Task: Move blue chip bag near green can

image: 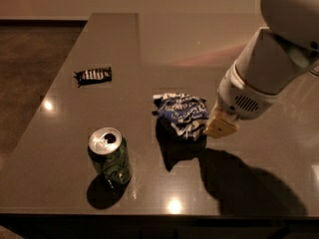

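The blue chip bag [180, 112] is wrinkly and glossy, with white lettering. It hangs a little above the dark table [99, 39] near the middle and casts a shadow below itself. My gripper [213, 126] is at the bag's right edge and is shut on it, with one tan finger [223, 126] showing. The green can [110, 157] stands upright at the front left, with its silver top and pull-tab hole facing up. The can is a short gap to the left of the bag and nearer the front.
A small black candy bar wrapper [93, 75] lies at the back left of the table. The table's front edge runs just below the can. The floor drops away to the left of the table. My arm's shadow falls on the front right.
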Robot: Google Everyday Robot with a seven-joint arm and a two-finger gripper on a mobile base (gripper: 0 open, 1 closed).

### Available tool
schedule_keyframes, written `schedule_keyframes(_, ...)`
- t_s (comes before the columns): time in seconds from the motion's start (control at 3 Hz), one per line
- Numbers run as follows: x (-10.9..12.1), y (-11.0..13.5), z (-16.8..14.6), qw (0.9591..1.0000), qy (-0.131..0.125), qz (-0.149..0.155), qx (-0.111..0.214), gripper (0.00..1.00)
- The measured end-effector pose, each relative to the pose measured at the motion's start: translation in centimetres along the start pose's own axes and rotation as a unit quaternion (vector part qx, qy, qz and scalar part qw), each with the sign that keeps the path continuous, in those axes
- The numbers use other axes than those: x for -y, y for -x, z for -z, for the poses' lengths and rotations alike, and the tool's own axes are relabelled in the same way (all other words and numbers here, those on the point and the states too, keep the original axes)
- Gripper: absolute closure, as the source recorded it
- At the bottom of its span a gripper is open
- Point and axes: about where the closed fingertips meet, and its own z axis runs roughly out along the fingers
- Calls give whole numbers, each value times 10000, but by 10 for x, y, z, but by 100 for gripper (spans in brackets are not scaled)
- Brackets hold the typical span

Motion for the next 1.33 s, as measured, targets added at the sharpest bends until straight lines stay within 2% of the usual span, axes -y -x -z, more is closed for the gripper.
schedule_keyframes(0.33, -32, 1, -9, 9971, 453, 576, 189, 100)
schedule_keyframes(0.67, -55, 8, -15, 9913, 738, 1014, 405, 100)
schedule_keyframes(1.0, -70, 19, -19, 9858, 895, 1312, 545, 82)
schedule_keyframes(1.33, -75, 30, -24, 9831, 789, 1542, 588, 58)
